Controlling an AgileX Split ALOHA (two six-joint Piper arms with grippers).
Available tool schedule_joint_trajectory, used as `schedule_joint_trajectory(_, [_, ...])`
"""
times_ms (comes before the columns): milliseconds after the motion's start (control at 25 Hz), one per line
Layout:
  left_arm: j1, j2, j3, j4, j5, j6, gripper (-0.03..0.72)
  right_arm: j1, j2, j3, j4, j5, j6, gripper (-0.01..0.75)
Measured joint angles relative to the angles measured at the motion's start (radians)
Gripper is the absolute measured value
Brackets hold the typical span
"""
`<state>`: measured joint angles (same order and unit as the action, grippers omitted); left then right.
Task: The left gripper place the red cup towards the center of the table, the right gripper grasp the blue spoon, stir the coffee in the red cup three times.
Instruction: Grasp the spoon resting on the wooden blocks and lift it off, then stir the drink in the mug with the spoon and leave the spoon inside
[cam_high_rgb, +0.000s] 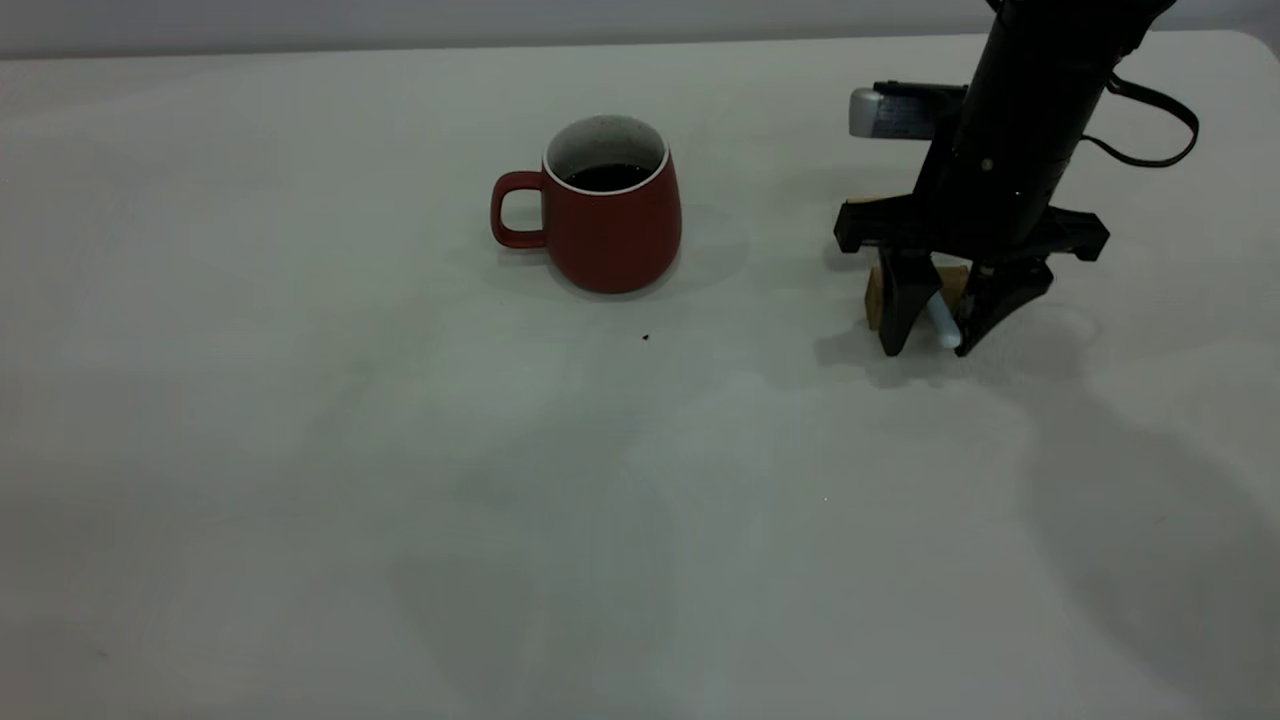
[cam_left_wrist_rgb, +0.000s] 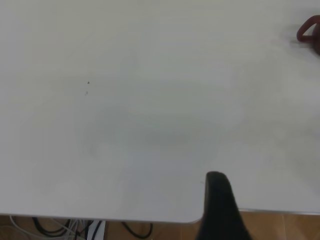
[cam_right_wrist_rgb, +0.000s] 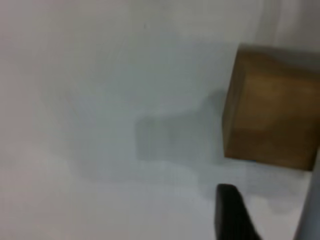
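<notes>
Red cup (cam_high_rgb: 610, 215) sits mid-worktop (cam_high_rgb: 300, 450). Right gripper (cam_high_rgb: 935, 340) fingers spread astride the blue spoon (cam_high_rgb: 942, 322), not clamped; we risk knocking the wooden block (cam_high_rgb: 878, 290). Left gripper's fingers: wide open.

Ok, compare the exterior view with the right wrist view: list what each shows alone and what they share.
Only the exterior view shows the red cup with dark coffee inside, standing apart from the arm, the whole right gripper lowered to the table with its fingers open on either side of the blue spoon, and a tiny dark speck.

Only the right wrist view shows the wooden block's faces up close, beside one dark fingertip.

Both show the off-white table and the tan block, which is partly hidden behind the gripper in the exterior view.
</notes>
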<state>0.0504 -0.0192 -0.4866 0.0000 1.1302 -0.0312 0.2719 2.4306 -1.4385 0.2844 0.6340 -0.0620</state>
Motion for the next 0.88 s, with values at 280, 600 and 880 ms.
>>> schedule_joint_trajectory(280, [0.000, 0.000, 0.000, 0.000, 0.000, 0.000, 0.555, 0.000, -0.005, 0.000, -0.031, 0.011, 0.009, 0.133])
schedule_joint_trajectory(600, [0.000, 0.000, 0.000, 0.000, 0.000, 0.000, 0.555, -0.002, -0.161, 0.000, -0.006, 0.081, 0.018, 0.133])
schedule_joint_trajectory(880, [0.000, 0.000, 0.000, 0.000, 0.000, 0.000, 0.555, -0.002, -0.199, 0.000, 0.504, 0.193, -0.116, 0.133])
